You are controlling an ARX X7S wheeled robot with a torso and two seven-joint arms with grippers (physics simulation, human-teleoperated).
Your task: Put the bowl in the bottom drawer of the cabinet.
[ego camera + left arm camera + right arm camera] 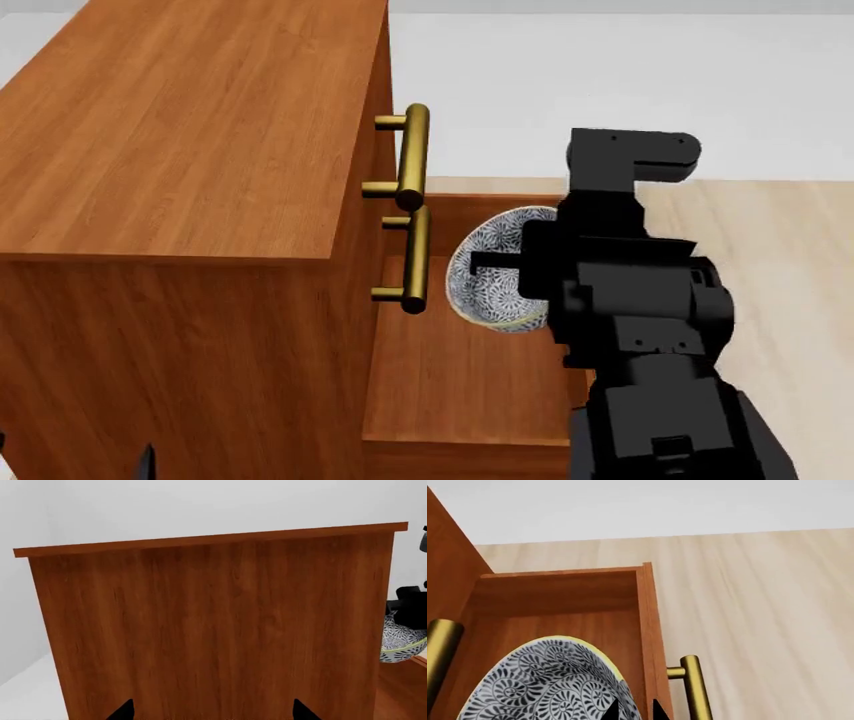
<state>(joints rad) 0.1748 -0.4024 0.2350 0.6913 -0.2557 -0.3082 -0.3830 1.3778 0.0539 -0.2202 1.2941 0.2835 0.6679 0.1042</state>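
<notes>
Clamped in my right claw (514, 265), the bowl (497, 268) hangs tilted over the open bottom drawer (461, 385) below it, so only lowering and release remain; my left claw (212, 711) waits spread apart.

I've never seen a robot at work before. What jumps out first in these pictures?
The patterned blue-and-white bowl stands out most: the black right gripper holds it tilted on edge over the open bottom drawer. Next comes the big reddish-brown cabinet at the left of the head view, with shiny brass handles down its front. The left gripper just faces the cabinet's plain wooden side, its fingers apart.
</notes>
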